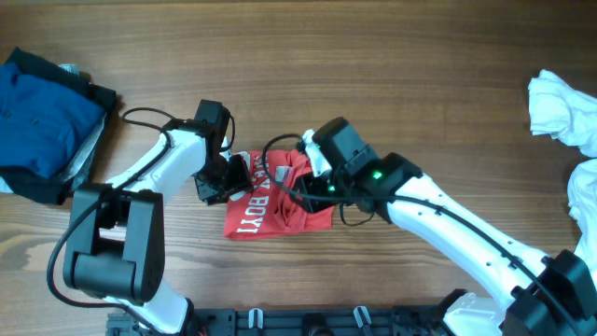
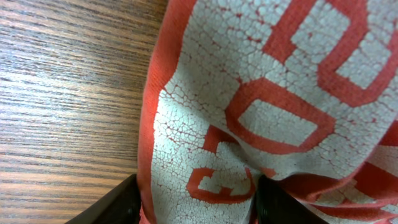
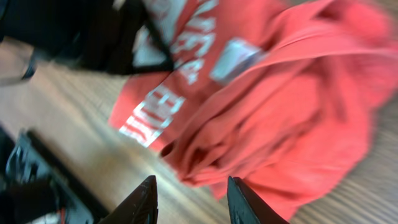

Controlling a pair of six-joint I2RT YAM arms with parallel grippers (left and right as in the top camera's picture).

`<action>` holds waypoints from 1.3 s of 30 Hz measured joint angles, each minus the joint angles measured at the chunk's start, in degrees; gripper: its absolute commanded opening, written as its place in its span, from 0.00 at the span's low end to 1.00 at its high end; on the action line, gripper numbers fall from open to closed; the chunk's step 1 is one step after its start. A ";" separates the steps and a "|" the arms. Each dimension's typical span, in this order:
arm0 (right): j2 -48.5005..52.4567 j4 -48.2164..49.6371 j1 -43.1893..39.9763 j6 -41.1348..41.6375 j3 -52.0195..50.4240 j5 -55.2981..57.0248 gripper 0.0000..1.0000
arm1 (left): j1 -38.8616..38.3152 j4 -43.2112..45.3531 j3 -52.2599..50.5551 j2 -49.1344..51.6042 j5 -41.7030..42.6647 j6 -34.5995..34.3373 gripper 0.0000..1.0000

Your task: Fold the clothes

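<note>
Wooden table, blue garment overhead only

Left arm and right arm flank red T-shirt, open table beyond

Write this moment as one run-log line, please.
left gripper: part open at red T-shirt edge | right gripper: open over red T-shirt | blue garment: far left | white garment: far right

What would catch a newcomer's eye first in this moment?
The crumpled red T-shirt with white lettering sits mid-table. The left gripper has its fabric loose between the parted fingers, while the right gripper hangs open beside it. Blue clothes lie far left and white clothes far right.
</note>
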 measured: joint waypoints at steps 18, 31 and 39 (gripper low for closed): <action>15.23 3.21 8.98 6.43 0.02 10.01 0.04 | 0.00 0.00 -0.02 0.00 -0.26 0.00 0.59; 7.50 -16.39 7.02 18.29 0.04 28.92 0.15 | 0.00 -3.23 -0.04 -0.04 -0.79 0.00 0.54; 6.10 -15.02 3.19 15.65 0.04 30.14 0.13 | 0.00 -5.51 -0.04 -0.04 -1.68 -0.46 0.55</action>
